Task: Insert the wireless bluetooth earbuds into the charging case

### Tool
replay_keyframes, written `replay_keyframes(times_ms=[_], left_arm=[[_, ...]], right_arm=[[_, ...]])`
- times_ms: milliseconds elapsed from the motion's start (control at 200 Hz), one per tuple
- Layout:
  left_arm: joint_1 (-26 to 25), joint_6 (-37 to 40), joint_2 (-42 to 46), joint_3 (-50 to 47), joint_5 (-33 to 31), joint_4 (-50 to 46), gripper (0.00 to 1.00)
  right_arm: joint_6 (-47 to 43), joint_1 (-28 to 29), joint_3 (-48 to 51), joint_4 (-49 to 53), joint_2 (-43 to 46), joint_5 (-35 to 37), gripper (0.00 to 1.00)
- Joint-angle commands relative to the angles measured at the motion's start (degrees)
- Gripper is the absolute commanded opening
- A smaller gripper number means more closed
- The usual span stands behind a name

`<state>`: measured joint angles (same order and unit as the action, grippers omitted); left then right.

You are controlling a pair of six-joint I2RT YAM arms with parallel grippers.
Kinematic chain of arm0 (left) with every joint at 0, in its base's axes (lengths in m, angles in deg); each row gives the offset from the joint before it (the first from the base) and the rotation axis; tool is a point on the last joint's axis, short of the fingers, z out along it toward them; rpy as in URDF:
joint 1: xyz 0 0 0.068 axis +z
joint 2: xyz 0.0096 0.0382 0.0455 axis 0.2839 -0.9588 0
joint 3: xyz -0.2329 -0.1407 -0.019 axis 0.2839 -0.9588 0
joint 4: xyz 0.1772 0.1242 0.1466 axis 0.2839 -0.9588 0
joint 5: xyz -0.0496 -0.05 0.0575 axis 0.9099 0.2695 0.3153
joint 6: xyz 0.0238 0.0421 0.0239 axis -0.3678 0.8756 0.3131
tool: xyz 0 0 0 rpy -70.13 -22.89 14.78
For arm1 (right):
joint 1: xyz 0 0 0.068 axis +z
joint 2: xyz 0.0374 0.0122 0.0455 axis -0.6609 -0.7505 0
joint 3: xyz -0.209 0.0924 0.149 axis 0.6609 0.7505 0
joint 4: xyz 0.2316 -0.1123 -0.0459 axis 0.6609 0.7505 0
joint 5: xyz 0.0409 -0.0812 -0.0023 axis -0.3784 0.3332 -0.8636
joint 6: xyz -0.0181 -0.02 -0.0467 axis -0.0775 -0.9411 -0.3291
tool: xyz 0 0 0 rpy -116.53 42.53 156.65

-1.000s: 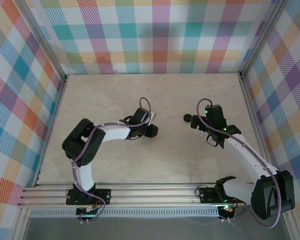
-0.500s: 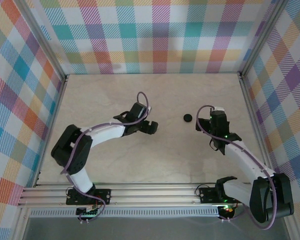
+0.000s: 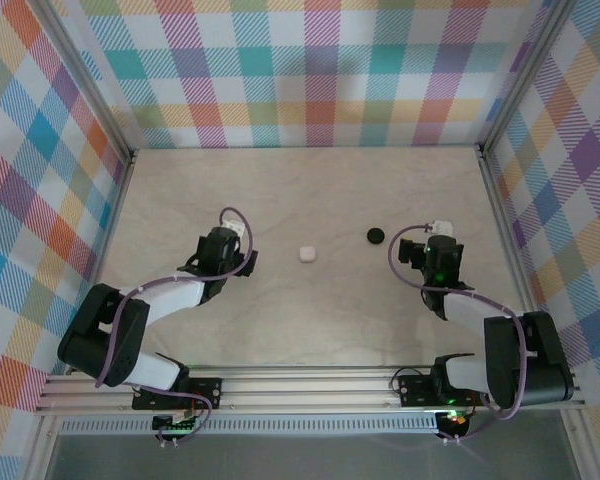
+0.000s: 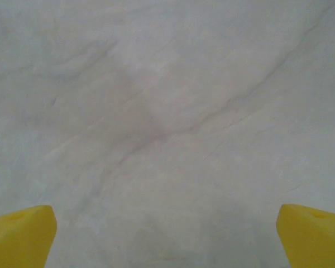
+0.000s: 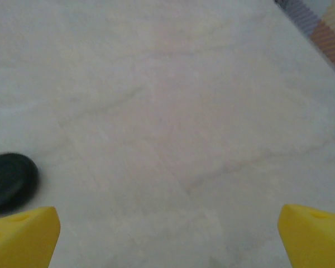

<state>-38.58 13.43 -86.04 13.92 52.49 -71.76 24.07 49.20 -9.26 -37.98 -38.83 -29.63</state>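
Top external view: the left gripper point(image 3: 230, 258) has opened wide and drawn back to the left. It is empty, and the white case point(image 3: 306, 254) now lies alone on the table point(image 3: 310, 330). The right gripper point(image 3: 435, 235), also open and empty, is still beside the black case point(image 3: 376, 236). The earbuds are probably inside the cases, so the task looks nearly finished.

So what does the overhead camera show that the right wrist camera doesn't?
The overhead view takes in the whole scene: the left arm, the right arm, the plaid walls all round, and a small white case lying mid-table. The right wrist view gives a close look at the right arm's jaws, their yellow fingertips wide apart with nothing between them. Both share the round black case and the pale marbled table.
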Motion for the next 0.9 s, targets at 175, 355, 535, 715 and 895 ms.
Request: replay_keyframes(times_ms=[175, 355, 535, 715, 895], left_arm=[[7.1, 3.4, -2.1, -7.1, 4.2, 26.0, 1.0], [12.3, -1.9, -2.7, -8.4, 7.4, 29.1, 1.0], [17.5, -5.2, -7.3, -7.8, 15.1, 31.2, 1.0], [18.3, -5.9, -7.7, -7.4, 15.6, 31.3, 1.0], [18.3, -5.9, -7.7, -7.4, 15.6, 31.1, 1.0]], right_arm=[[-6.2, -0.4, 5.4, -34.9, -14.1, -5.8, 1.0], [-5.2, -1.4, 0.7, -26.5, -15.4, -6.1, 1.0], [-1.6, -6.3, -3.3, -17.6, -14.8, -13.4, 1.0], [-1.3, -6.8, -3.2, -17.6, -14.7, -14.2, 1.0], [-1.4, -6.8, -3.0, -17.7, -14.6, -14.1, 1.0]])
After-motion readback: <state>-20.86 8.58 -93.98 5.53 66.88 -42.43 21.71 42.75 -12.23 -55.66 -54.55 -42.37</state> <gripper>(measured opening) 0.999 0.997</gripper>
